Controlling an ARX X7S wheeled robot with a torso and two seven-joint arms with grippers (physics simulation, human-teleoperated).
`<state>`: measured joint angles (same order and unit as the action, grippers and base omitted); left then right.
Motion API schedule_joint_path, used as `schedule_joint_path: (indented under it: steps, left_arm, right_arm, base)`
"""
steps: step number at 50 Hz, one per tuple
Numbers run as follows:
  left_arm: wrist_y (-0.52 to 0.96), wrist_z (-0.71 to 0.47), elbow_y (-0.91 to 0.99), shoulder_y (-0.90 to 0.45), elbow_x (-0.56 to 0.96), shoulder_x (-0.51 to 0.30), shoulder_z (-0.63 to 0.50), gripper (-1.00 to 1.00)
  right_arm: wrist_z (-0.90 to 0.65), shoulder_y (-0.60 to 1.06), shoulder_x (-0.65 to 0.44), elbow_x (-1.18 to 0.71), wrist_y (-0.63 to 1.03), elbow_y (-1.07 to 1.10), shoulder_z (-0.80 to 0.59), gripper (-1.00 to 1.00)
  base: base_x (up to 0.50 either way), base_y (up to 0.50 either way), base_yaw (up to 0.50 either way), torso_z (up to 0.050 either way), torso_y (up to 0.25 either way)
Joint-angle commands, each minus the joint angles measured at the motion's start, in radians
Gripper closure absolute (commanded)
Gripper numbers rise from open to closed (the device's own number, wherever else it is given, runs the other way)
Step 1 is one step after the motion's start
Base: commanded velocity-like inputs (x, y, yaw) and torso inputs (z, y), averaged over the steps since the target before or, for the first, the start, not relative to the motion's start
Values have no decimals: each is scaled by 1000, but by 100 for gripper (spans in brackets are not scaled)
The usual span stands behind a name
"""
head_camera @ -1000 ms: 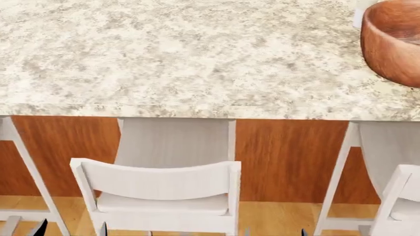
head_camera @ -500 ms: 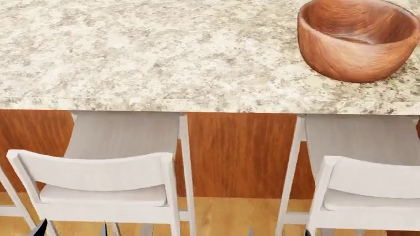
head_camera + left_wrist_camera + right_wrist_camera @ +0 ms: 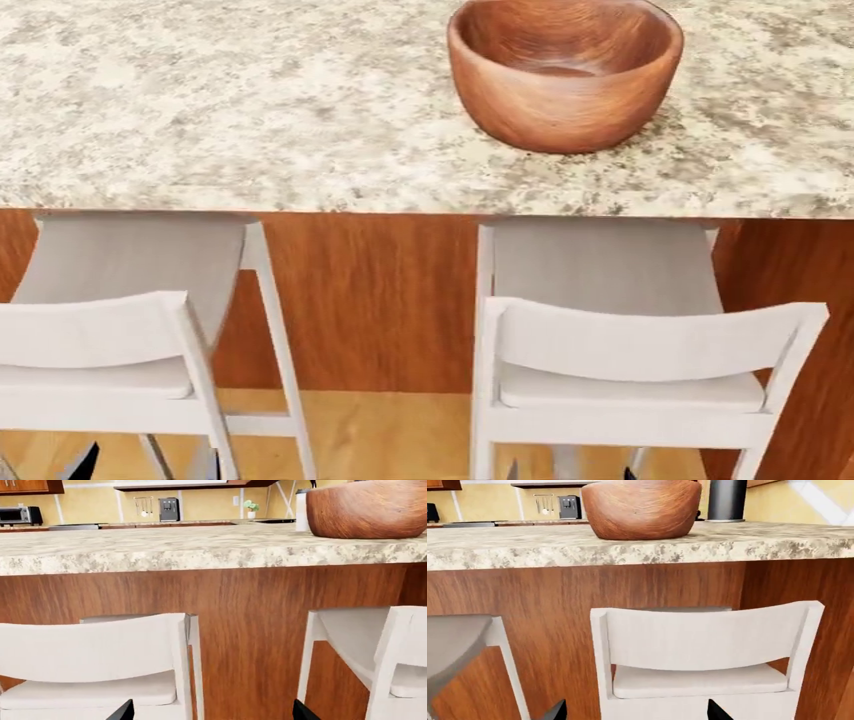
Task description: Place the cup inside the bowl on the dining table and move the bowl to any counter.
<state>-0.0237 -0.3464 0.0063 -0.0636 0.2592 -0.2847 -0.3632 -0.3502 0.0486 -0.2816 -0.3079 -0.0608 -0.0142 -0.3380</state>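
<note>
The bowl [image 3: 565,70], deep reddish-brown wood, stands empty near the front edge of the dining table [image 3: 240,110]. It also shows as the bowl [image 3: 370,510] and the bowl [image 3: 640,507] in the wrist views. The cup [image 3: 301,511], slim and white with a dark lid, stands just behind the bowl; it is out of the head view. Both grippers hang low, below the table top and in front of the chairs. My left gripper [image 3: 213,715] and right gripper [image 3: 637,714] are open, with nothing between their dark fingertips.
Two white chairs [image 3: 94,350] [image 3: 641,350] are pushed against the table's wood panel base [image 3: 374,300]. A black cylinder with a grey base [image 3: 727,500] stands on the table beyond the bowl. A far counter [image 3: 133,525] along the back wall carries appliances.
The head view has slid to the right along the table. The bowl has gone from the right edge of the picture to right of its middle. Both grippers stay open.
</note>
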Motion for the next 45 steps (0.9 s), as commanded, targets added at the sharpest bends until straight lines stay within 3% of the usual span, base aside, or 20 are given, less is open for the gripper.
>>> schedule_joint_path:
  steps: [1,18,37,39,45]
  left_arm:
    - [1,-4,-1,-6,2,1,-4,-100]
    - [-12,-5,10,7,9,-8,-4,-100]
    - [31,-30,26,3,2,-20,-10,-100]
    - [-51,-9,23,18,29,-14,10,-100]
    - [-50,-14,25,22,18,-20,5,-100]
  right_arm:
    - [-8,1,-3,6,-4,-1,-3,-100]
    - [-24,-3,-4,9,-25,3,2,-100]
    - [-40,1,-5,31,-50,-3,-2,-100]
    - [-40,2,-6,33,-50,-5,-4,-100]
    - [-42,3,-9,41,-50,-5,-10,-100]
  base:
    - [-1,-500,0,0,0]
    - [5,-457,0,0,0]
    - [0,-3,0,0,0]
    - [0,0,0,0,0]
    - [0,0,0,0,0]
